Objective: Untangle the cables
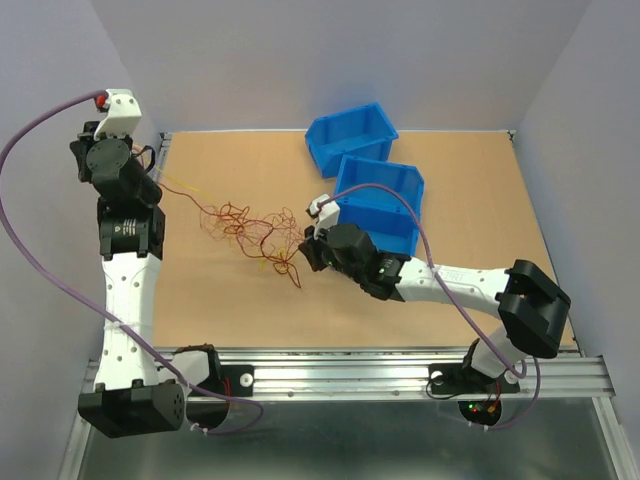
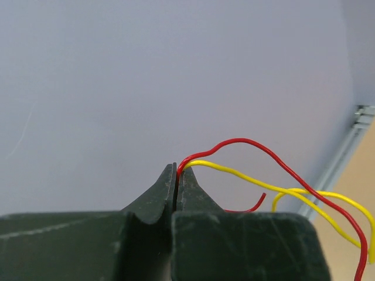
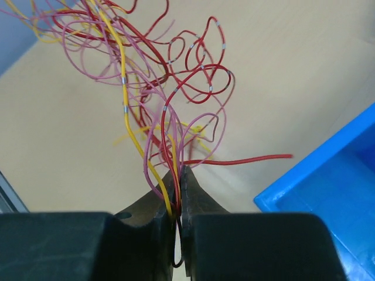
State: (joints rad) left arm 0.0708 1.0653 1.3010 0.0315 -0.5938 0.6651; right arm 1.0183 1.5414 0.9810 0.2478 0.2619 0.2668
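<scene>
1. Closest to the lens in the left wrist view, the left end effector (image 2: 177, 174) is clamped together on two of the cables (image 2: 237, 140), one red and one yellow. They arc away to the lower right of the frame.
2. The right end effector (image 3: 180, 178) is likewise pinched on several strands at the bottom centre of its view.
3. The knotted clump spans the tabletop (image 1: 250, 320) between both, left of centre in the overhead view.
4. The step in hand looks like drawing the clump apart. The next move likely calls for opening the right end effector to let go of its strands.
5. One blue bin (image 1: 345, 116) sits at upper centre, and a second blue bin (image 1: 378, 163) is just below it. No wires show inside either.
</scene>
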